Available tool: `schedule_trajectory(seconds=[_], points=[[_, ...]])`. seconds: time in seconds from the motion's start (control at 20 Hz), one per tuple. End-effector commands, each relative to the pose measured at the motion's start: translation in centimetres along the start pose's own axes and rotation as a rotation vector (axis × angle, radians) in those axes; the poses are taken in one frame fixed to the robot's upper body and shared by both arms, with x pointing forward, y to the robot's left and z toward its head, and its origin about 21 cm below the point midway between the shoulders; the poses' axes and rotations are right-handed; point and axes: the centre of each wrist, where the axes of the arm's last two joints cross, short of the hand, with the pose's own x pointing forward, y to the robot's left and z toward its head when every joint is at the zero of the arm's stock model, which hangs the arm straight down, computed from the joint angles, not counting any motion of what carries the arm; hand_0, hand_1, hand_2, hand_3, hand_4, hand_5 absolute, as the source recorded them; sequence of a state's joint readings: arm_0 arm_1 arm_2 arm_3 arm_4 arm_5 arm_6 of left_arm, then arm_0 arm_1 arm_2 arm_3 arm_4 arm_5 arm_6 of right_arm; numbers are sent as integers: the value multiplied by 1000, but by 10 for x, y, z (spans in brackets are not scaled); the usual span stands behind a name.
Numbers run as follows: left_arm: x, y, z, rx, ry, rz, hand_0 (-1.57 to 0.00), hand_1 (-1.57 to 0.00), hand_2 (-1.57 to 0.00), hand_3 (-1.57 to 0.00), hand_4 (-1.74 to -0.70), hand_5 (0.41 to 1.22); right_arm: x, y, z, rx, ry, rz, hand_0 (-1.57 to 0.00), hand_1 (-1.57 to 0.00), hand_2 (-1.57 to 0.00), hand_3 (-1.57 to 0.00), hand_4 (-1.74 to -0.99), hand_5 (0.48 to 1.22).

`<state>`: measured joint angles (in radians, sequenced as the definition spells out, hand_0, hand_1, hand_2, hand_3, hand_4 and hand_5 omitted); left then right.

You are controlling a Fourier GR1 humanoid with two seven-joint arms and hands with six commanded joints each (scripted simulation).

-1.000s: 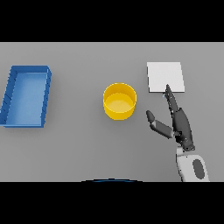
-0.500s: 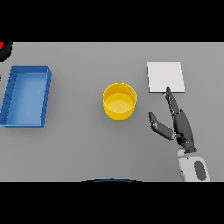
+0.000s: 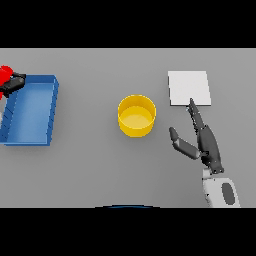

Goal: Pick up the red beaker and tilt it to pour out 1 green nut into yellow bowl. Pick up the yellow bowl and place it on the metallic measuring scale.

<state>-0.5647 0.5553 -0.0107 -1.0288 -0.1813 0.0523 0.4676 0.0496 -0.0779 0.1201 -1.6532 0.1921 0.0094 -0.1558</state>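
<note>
**Beaker held at left edge; bowl alone at table centre**

The table (image 3: pixel 100 170) was grey and carried three items in a row across its width. The largest was a blue tray (image 3: pixel 50 112), set at the left side, open-topped, with its walls standing above a blue floor. Nothing could be seen lying in it.

Next in size was the scale (image 3: pixel 189 87), a flat pale square at the right rear of the table, nothing resting on it.

The bowl (image 3: pixel 136 116), yellow and round, stood upright at the centre, well apart from both tray and scale. It held nothing.

The right hand (image 3: pixel 206 145) lay to the right of the bowl, near it but not touching. Its fingers were straight and pointed toward the scale, the tips reaching the scale's near edge; the thumb stood out to the left. It gripped nothing.

The left hand (image 3: pixel 12 82) showed only in part at the left edge, over the tray's far left corner. Its dark fingers were closed round the beaker (image 3: pixel 5 75), a red object mostly cut off by the edge. The beaker's tilt could not be judged.
</note>
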Motion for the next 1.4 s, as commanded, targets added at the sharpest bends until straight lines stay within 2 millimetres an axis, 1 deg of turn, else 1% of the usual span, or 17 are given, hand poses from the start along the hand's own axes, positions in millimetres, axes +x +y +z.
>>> schedule_trajectory(seconds=[0.0, 0.05, 0.1, 0.15, 0.25, 0.3, 0.35, 0.4, 0.6, 0.65, 0.8, 0.85, 0.95, 1.1, 1.2, 1.25, 1.35], points=[[0, 3, 5, -50, -15, 0, -1175, -1075, -1021, -1055, -1232, 737, 1, 1, 0, 1, 4, 6, 1, 1, 1, 1, -1151, 670], [-1, 2, 9, -101, -23, 18, -940, -860, -817, -843, -1126, 705, 4, -1, 0, -7, -9, 13, 1, 1, 1, 1, -1149, 670], [-1, 5, 11, -143, -23, 47, -751, -687, -653, -675, -1050, 683, 3, 0, 1, -7, -10, 6, 1, 1, 1, 1, -1150, 671], [0, 8, 11, -160, -9, 7, -601, -550, -522, -539, -976, 664, 3, -1, 1, -6, -6, 3, 1, 1, 1, 1, -1153, 670], [-2, 8, 14, -179, 9, -62, -384, -351, -334, -345, -875, 644, 0, -3, 2, -10, 9, 4, 1, 1, 1, 1, -1155, 669], [-2, 9, 14, -180, 24, -92, -307, -281, -267, -276, -843, 632, -2, -3, 0, -11, 11, 14, 1, 1, 1, 1, -1155, 670], [-6, 3, 11, -183, 39, -120, -246, -225, -213, -220, -828, 627, -3, -2, -1, -12, 12, 28, 1, 1, 1, 1, -1156, 665], [-4, 3, 11, -169, 39, -139, -196, -179, -170, -176, -813, 627, -3, -2, -1, -12, 8, 36, 1, 1, 1, 1, -1157, 665], [1, -5, 11, -144, -14, -132, -80, -73, -69, -72, -776, 631, 1, 3, -1, -12, 19, 57, 1, 1, 1, 1, -1144, 644], [1, -2, 12, -133, -38, -113, -64, -58, -55, -57, -778, 633, 4, 3, -2, -18, 47, 105, 1, 1, 1, 1, -1131, 631], [3, -2, 13, -132, -89, -48, -32, -29, -28, -29, -786, 652, 14, -1, -15, 112, -16, 187, 1, 1, 1, 1, -1080, 662], [4, -4, 14, -135, -93, -38, -25, -23, -22, -23, -793, 657, 19, -5, -23, 163, -22, 240, 1, 1, 1, 1, -1088, 665], [3, -7, 18, -148, -104, -30, -16, -15, -14, -14, -799, 666, 22, -9, -31, 253, -20, 423, 1, 1, 1, 1, -1122, 649], [2, -11, 19, -160, -98, -19, -8, -7, -7, -7, -806, 683, 31, -5, -50, 385, -85, 630, 1, 1, 1, 1, -1137, 626], [3, -10, 19, -155, -87, -17, -5, -4, -4, -4, -809, 688, 41, -1, -68, 481, -112, 758, 1, 1, 1, 1, -1150, 630], [2, -10, 20, -158, -93, -12, -3, -3, -3, -3, -811, 688, 46, 2, -72, 537, -156, 799, 1, 1, 1, 1, -1152, 632], [-1, -8, 18, -157, -73, -21, -2, -2, -1, -2, -811, 689, 45, 10, -82, 630, -189, 888, 1, 1, 1, 1, -1162, 637]])
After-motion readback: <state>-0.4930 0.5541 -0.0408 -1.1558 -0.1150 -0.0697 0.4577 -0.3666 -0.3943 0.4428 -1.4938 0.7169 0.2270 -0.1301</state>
